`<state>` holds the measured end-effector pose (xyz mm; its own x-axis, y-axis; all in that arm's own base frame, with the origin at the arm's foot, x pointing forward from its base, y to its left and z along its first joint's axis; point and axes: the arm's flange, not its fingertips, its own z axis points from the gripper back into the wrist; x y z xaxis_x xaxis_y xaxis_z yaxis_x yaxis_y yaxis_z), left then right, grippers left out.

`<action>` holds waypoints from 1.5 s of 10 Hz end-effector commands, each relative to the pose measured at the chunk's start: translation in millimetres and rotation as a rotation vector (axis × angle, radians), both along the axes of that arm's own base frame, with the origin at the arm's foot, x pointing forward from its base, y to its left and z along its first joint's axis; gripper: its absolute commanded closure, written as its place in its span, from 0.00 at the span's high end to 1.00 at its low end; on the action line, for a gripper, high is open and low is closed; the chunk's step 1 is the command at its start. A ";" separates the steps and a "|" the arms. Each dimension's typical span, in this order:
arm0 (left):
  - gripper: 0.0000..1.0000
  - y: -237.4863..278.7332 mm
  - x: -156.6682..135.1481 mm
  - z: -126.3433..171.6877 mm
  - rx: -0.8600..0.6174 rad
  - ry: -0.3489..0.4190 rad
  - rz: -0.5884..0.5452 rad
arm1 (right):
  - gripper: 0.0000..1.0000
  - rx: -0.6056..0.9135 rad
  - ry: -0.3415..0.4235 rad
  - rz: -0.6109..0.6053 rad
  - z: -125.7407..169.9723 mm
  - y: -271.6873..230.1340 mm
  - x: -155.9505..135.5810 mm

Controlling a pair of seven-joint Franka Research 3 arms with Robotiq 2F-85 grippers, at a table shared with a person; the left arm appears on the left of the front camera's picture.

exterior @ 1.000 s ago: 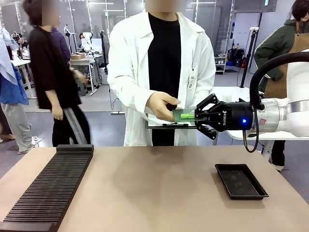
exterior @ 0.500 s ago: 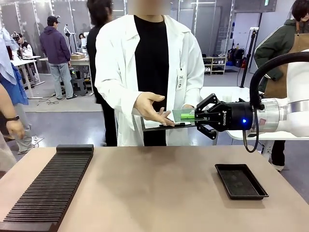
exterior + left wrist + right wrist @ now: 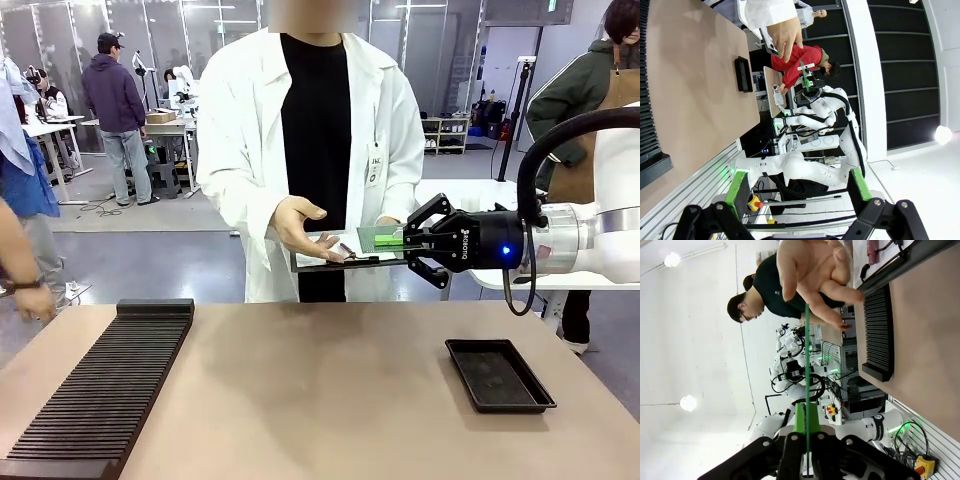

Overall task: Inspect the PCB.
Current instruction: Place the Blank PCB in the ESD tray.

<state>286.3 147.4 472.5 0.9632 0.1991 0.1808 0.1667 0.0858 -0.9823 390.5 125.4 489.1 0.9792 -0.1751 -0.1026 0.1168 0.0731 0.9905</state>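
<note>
The PCB (image 3: 374,238), a small green board, is held level in the air past the table's far edge, and my right gripper (image 3: 399,240) is shut on its right end. The person's open hand (image 3: 304,227) hovers just left of the board, palm up, above a clipboard (image 3: 325,264) held in the other hand. In the right wrist view the PCB (image 3: 807,355) shows edge-on as a thin green line running from my right gripper (image 3: 807,414) to the person's hand (image 3: 812,270). My left gripper (image 3: 798,172) is open with nothing between its fingers.
A black tray (image 3: 499,374) lies on the right of the brown table (image 3: 320,390). A long black slotted rack (image 3: 100,390) lies along the left side. Other people stand and walk in the background and at the left edge.
The person's hand, which gripped the PCB a second ago, has let go and drawn a little left with the palm open. My right gripper has stayed in place with the board.
</note>
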 end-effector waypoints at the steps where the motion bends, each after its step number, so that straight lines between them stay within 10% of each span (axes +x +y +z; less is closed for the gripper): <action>1: 1.00 -0.4 0.9 0.1 -0.003 -0.007 0.000 | 0.00 0.000 -0.004 0.004 1.9 2.7 0.3; 7: 1.00 -0.4 0.9 0.1 -0.003 -0.007 0.000 | 0.03 -0.472 -0.178 -0.115 -16.5 -88.0 -2.1; 15: 1.00 -0.4 0.9 0.1 -0.003 -0.007 0.000 | 0.03 -0.675 -0.152 -0.052 -125.6 -167.4 32.8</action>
<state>286.3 147.5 472.5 0.9631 0.1993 0.1808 0.1666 0.0858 -0.9823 411.1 -44.9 365.2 0.9587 -0.2257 0.1733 0.0226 0.6673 0.7444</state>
